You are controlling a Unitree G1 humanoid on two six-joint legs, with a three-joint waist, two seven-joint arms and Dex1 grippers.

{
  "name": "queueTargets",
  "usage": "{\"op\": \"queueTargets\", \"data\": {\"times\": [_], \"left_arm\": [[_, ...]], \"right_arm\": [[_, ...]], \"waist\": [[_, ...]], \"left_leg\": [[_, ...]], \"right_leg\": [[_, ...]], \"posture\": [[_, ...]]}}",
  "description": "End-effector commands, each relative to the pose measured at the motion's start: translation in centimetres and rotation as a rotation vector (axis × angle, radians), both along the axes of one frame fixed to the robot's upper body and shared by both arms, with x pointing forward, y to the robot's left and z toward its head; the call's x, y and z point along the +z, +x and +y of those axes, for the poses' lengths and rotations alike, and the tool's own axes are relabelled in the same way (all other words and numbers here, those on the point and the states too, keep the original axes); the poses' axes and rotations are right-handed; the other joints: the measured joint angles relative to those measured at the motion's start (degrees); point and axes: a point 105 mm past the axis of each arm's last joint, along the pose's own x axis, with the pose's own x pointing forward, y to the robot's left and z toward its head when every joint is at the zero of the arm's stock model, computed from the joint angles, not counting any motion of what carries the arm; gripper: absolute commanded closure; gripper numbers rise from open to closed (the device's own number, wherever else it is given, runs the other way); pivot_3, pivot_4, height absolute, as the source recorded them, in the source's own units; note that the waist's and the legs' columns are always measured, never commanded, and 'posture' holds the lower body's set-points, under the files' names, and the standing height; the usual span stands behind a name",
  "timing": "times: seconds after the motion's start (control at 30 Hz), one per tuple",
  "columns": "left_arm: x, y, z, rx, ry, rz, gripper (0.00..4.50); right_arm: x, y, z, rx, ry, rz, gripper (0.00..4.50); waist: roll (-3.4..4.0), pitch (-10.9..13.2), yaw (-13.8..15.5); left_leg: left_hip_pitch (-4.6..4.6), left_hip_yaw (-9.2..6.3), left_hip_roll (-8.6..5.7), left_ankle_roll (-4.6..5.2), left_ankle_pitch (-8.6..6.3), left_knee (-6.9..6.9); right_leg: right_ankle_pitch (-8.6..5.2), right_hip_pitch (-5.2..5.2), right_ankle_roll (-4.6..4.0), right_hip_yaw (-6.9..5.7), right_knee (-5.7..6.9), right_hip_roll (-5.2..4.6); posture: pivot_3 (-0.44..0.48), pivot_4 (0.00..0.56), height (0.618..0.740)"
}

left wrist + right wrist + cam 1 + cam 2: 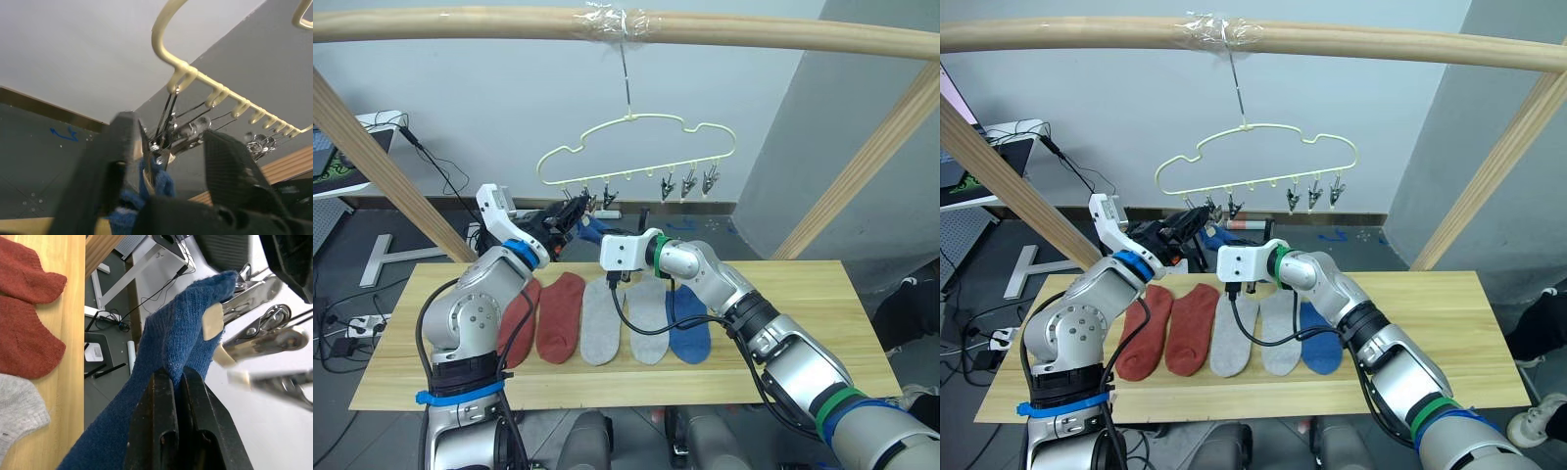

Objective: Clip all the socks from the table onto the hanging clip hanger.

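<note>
The pale yellow-green clip hanger (636, 147) hangs by its hook from the top pole. My left gripper (171, 142) is raised to its left end, its fingers open on either side of a metal clip (178, 134). My right gripper (177, 374) is shut on a blue sock (171, 338) and holds it up at that clip, whose pad touches the sock's edge. On the table (783, 323) lie two rust-red socks (560, 315), two grey socks (602, 321) and one blue sock (688, 328) in a row.
A round wooden pole (460, 24) crosses overhead, with slanted poles (391, 166) at both sides. Three free clips (688, 183) hang at the hanger's right end. Cables and a white stand (386, 255) lie on the floor at the left.
</note>
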Motion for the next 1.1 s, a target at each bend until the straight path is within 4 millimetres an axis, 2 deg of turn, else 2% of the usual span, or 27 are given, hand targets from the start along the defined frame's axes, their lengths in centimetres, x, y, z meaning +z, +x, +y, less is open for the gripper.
{"op": "queueTargets", "data": {"times": [0.03, 0.1, 0.2, 0.3, 0.4, 0.53, 0.63, 0.67, 0.77, 0.9, 1.0, 1.1], "left_arm": [[2.4, -1.4, 0.5, -0.026, -0.012, -0.087, 0.59], [2.6, -1.9, 0.8, -0.039, -0.012, -0.089, 0.01], [2.7, -2.6, 1.1, -0.053, 0.009, -0.087, 0.01], [3.0, -3.4, 2.0, -0.047, 0.032, -0.089, 0.0], [2.9, -4.0, 2.9, -0.023, 0.052, -0.079, 0.0], [1.6, -4.2, 4.2, 0.051, 0.059, -0.05, 0.0], [1.4, -4.3, 4.2, 0.054, 0.075, -0.049, 0.0], [1.2, -4.5, 3.9, 0.053, 0.1, -0.052, 0.0], [0.8, -4.8, 2.7, 0.044, 0.17, -0.079, 0.0], [0.5, -4.8, 0.6, 0.026, 0.297, -0.154, 0.0], [0.4, -4.7, -0.9, 0.013, 0.329, -0.215, 0.53], [0.3, -4.3, -1.8, 0.02, 0.345, -0.254, 1.44]], "right_arm": [[1.4, -1.1, 1.1, 0.056, 0.106, 0.034, 4.5], [1.5, -1.6, 1.5, 0.072, 0.151, 0.089, 4.5], [1.8, -2.3, 2.1, 0.105, 0.254, 0.197, 4.5], [2.1, -2.5, 2.5, 0.101, 0.358, 0.318, 3.81], [1.9, -2.5, 2.6, 0.097, 0.381, 0.396, 2.67], [1.0, -3.1, 2.7, 0.108, 0.415, 0.54, 1.29], [0.7, -3.3, 2.6, 0.11, 0.422, 0.581, 0.21], [0.5, -3.4, 2.2, 0.105, 0.431, 0.6, 0.04], [-0.4, -3.0, -0.3, 0.02, 0.491, 0.649, 0.04], [0.3, -2.8, -4.0, -0.062, 0.602, 0.69, 0.04], [1.5, -2.9, -6.1, -0.093, 0.67, 0.696, 0.0], [2.0, -3.0, -7.5, -0.123, 0.712, 0.733, 0.0]], "waist": [[0.0, 0.0, 0.0], [0.0, 0.0, -0.1], [0.0, 0.0, 0.0], [0.02, 0.0, 0.0], [0.04, 0.0, 0.1], [0.04, 0.0, 0.6], [0.05, 0.1, 1.2], [0.06, 0.1, 1.4], [0.05, 0.0, 1.8], [0.07, 0.1, 2.9], [0.09, 0.1, 2.9], [0.08, 0.1, 2.8]], "left_leg": [[-0.01, -0.02, 0.01, 0.0, 0.0, 0.0], [-0.01, -0.04, 0.02, 0.0, 0.0, -0.01], [-0.02, -0.08, 0.03, 0.0, 0.0, -0.01], [-0.04, -0.13, 0.03, 0.0, 0.0, 0.01], [-0.05, -0.2, 0.04, -0.01, 0.0, 0.01], [-0.06, -0.31, 0.04, 0.0, 0.0, 0.0], [-0.16, -0.36, 0.06, -0.01, 0.0, 0.01], [-0.17, -0.36, 0.06, -0.01, 0.0, 0.0], [-0.22, -0.43, 0.06, -0.03, 0.01, -0.03], [-0.3, -0.47, -0.01, -0.04, 0.01, -0.01], [-0.32, -0.43, -0.02, -0.07, 0.03, 0.0], [-0.3, -0.39, 0.04, -0.08, 0.04, -0.02]], "right_leg": [[0.0, 0.0, 0.0, -0.01, 0.0, 0.0], [0.0, 0.0, 0.0, -0.02, -0.01, 0.0], [0.0, -0.02, 0.0, -0.05, 0.01, 0.0], [0.0, -0.01, 0.0, -0.08, 0.01, 0.0], [0.0, -0.01, 0.0, -0.16, 0.01, 0.0], [-0.01, 0.0, -0.02, -0.29, -0.02, -0.02], [-0.02, -0.01, -0.03, -0.46, -0.07, -0.02], [-0.02, -0.01, -0.04, -0.51, -0.07, -0.02], [-0.05, 0.01, -0.08, -0.62, -0.12, -0.04], [-0.05, 0.05, -0.09, -0.67, -0.24, -0.12], [-0.07, 0.05, -0.05, -0.65, -0.28, -0.13], [-0.11, 0.05, 0.01, -0.7, -0.25, -0.06]], "posture": [[0.09, 0.221, 0.74], [0.096, 0.221, 0.74], [0.096, 0.221, 0.74], [0.102, 0.219, 0.74], [0.122, 0.212, 0.74], [0.122, 0.212, 0.74], [0.122, 0.212, 0.74], [0.131, 0.205, 0.74], [0.131, 0.205, 0.74], [0.13, 0.202, 0.74], [0.126, 0.2, 0.74], [0.114, 0.199, 0.74]]}}
